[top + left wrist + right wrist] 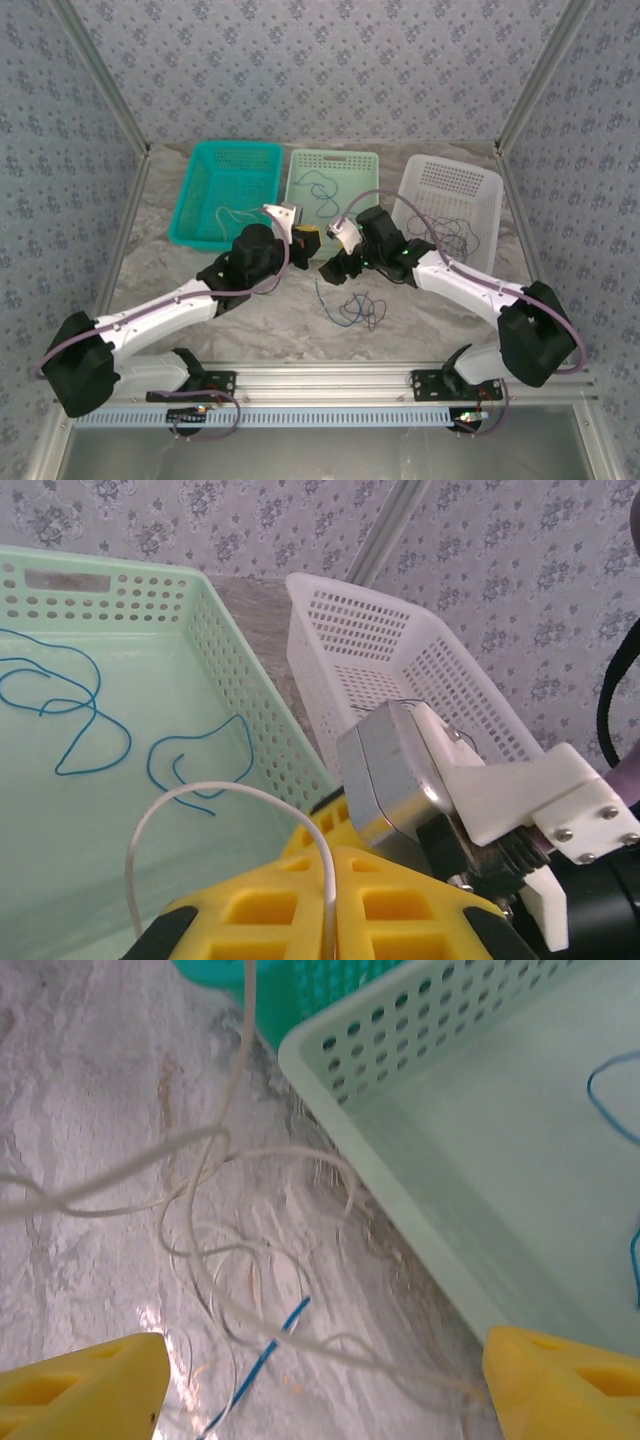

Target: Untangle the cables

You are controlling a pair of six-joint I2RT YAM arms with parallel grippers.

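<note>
Marbled table, blue cable in mint basket, left hand pinching white cable, right hand spread.

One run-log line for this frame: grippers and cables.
left gripper: shut on whitish cable | right gripper: open over tangle | blue cable: in mint-green basket

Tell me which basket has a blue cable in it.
The pale green middle basket: a blue cable lies in it. The teal basket holds a whitish cable, the white basket a dark cable.
</note>
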